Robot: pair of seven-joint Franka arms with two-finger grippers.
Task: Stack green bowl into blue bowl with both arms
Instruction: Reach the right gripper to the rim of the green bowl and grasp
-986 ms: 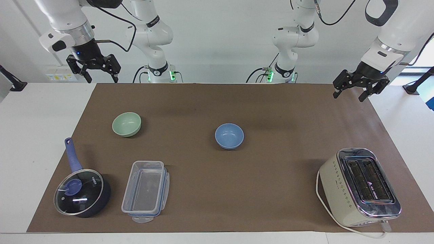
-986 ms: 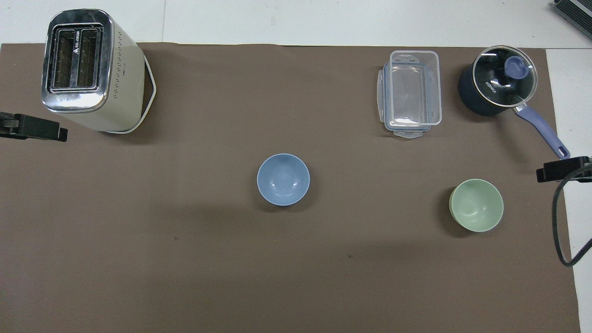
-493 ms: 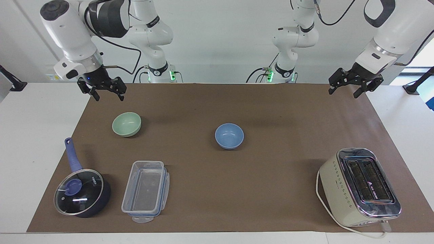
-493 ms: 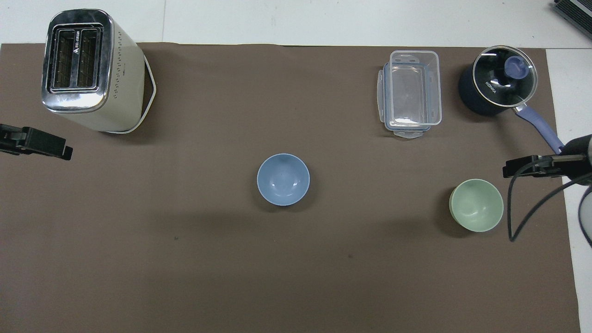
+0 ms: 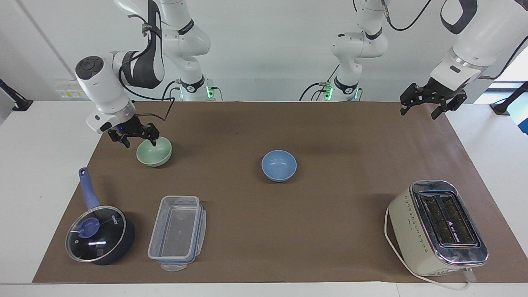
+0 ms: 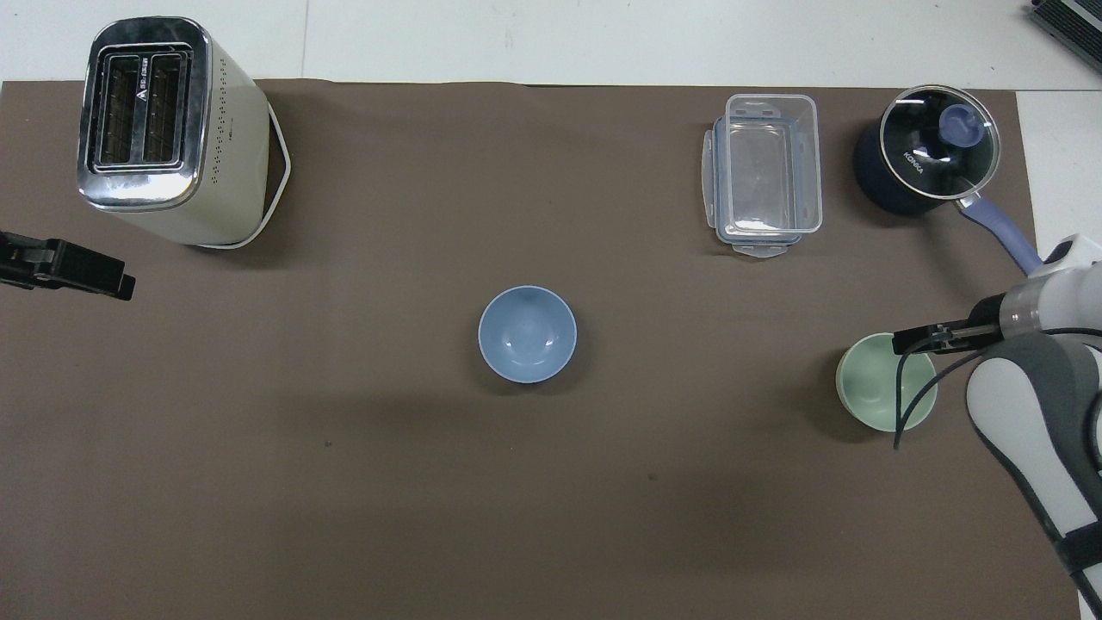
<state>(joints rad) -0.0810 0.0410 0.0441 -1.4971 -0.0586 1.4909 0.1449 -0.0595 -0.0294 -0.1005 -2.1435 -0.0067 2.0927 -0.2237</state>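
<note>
Right gripper (image 5: 139, 143) – jaws spread, nothing held – is poised at rim of small pale mint-green bowl (image 5: 154, 152); periwinkle-blue bowl (image 5: 279, 165) sits mid-mat. Left gripper (image 5: 420, 109), empty, jaws apart, is kept aloft at mat's edge.

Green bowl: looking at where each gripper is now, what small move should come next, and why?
Probably lower the right gripper a little so its open fingers straddle the rim of the green bowl. It hangs over that rim, jaws open, nothing held, and the bowl sits apart from the blue bowl. The left gripper waits, raised over the mat's edge.
</note>
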